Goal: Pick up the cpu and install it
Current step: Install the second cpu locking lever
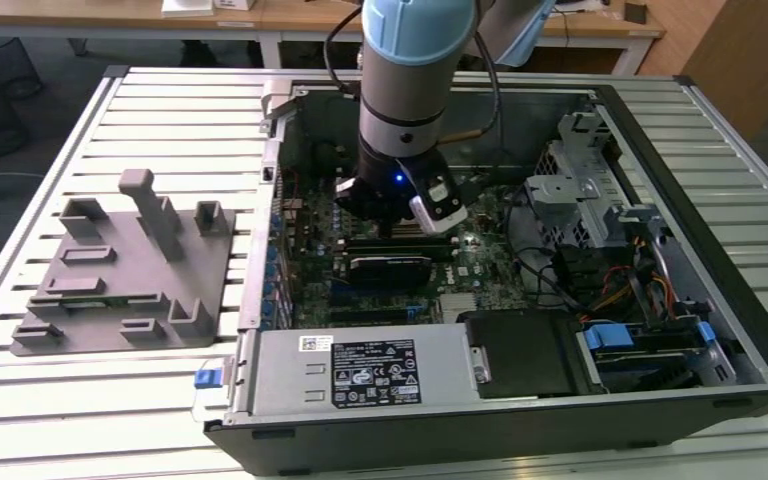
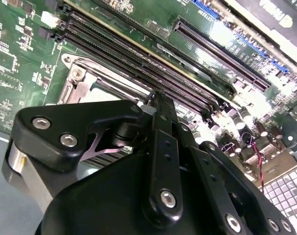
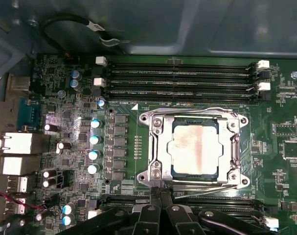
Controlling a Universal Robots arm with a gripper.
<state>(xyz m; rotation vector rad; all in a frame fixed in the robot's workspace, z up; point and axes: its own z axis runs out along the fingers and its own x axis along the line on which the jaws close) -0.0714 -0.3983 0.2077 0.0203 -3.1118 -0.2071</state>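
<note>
Slatted metal worktop carrying an open computer case, arm lowered inside in the exterior view, first wrist view: cpu flat in its socket, silver top up, square, claw just beside the socket's edge, fingers together, holding nothing, second wrist view: claw closed beside the socket.

The exterior view is evenly lit, probably from ceiling lamps, and the slatted tabletop looks bright and pale. The inside of the computer case is darker, with soft shadow under the arm. In the first wrist view the cpu gives a warm, washed-out glare. In the second wrist view the black gripper is close and slightly out of focus, and white glare burns out the board near the slots.
</note>
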